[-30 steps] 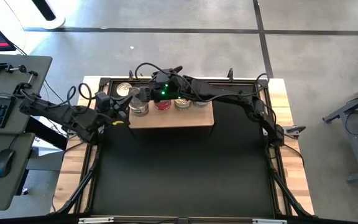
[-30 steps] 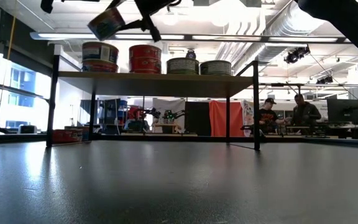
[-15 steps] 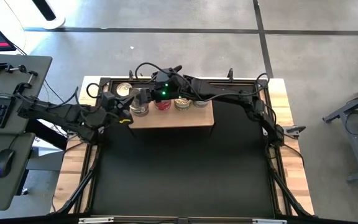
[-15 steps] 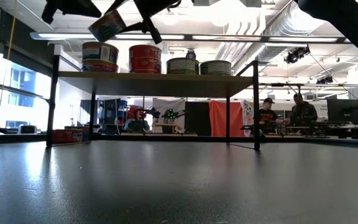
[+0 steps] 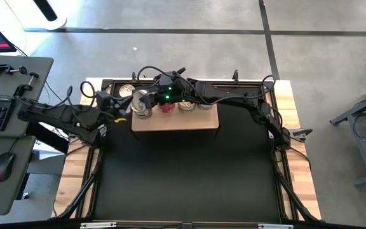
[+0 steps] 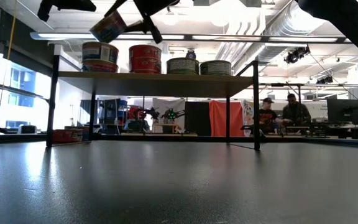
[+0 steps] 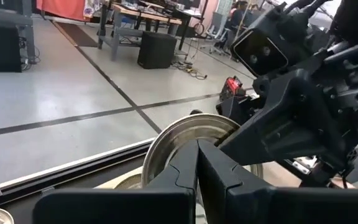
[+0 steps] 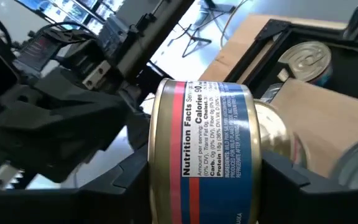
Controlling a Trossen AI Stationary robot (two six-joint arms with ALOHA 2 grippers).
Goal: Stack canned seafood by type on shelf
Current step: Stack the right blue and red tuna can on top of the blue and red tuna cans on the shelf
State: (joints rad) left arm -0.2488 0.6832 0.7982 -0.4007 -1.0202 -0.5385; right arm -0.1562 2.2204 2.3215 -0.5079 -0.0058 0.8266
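Right gripper [image 8: 207, 177] pinches a blue-and-red can [image 8: 213, 146] by its sides, tilted above the left end of the shelf [image 5: 176, 120]. Farther: two can stacks [image 6: 157, 59] and two single cans on shelf. Left gripper [image 5: 114, 105] pressed together, beside shelf's left end

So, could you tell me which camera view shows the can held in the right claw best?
The right wrist view: the can fills it, label readable. The low view shows it tilted above the shelf; the high view barely; the left wrist view only its lid.
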